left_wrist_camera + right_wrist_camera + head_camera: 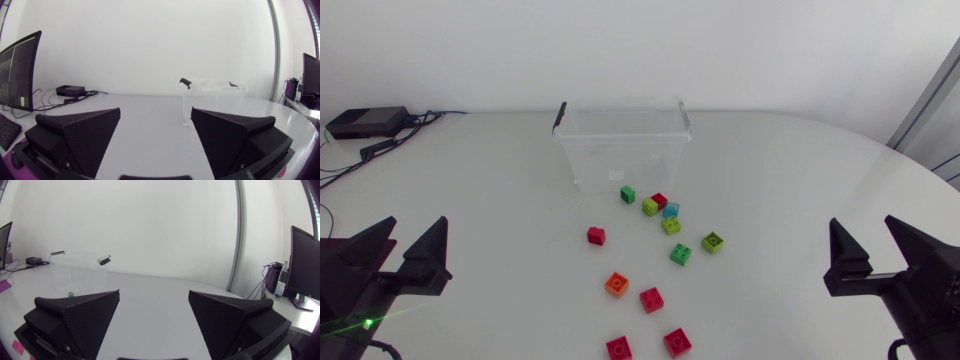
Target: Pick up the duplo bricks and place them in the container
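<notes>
As the duplo bricks [680,254] all lie loose on the desk [500,200], before the container [622,140] near its far edge, we judge nothing placed yet. Our left gripper [418,226], at the near left corner, stands spread wide and empty; our right gripper [861,226], at the near right corner, likewise.

Overhead, the left gripper [418,221] at eight o'clock and the right gripper [860,220] at four run off the picture's edges behind their fingers. The red brick [618,348] at six o'clock meets the lower edge. From the right wrist, a green brick [70,294] is too small to detail.
</notes>
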